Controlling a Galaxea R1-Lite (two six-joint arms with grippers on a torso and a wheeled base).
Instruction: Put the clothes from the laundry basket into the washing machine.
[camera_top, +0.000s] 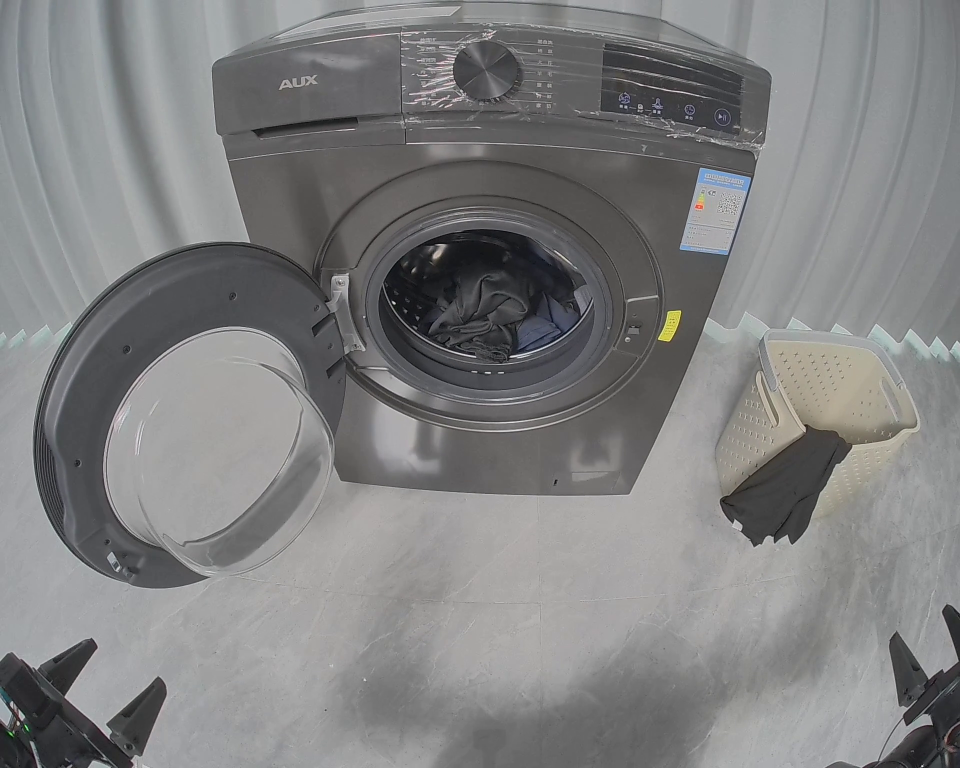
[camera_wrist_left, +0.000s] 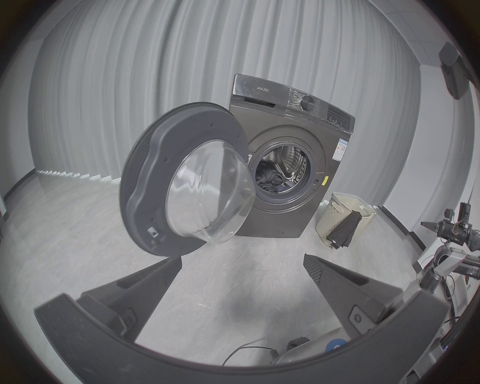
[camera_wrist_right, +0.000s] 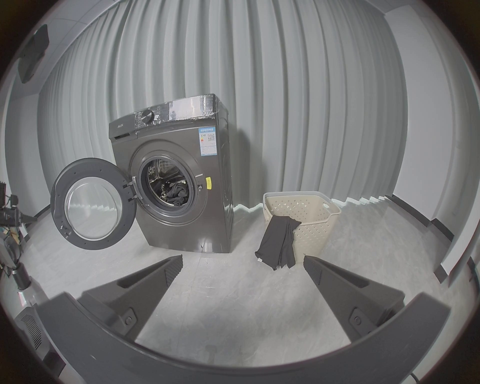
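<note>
Draping laundry basket (camera_top: 745, 440) rim: dark garment (camera_top: 790, 490)

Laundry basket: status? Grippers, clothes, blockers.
Left gripper and right gripper open, empty. Dark garment draped over laundry basket rim, hanging outside; other clothes in drum. Washing machine door wide open.

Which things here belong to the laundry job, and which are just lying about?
Job:
washing machine
open door
clothes in the drum
laundry basket
dark garment draped over the basket's rim

Lying about:
curtain behind
</note>
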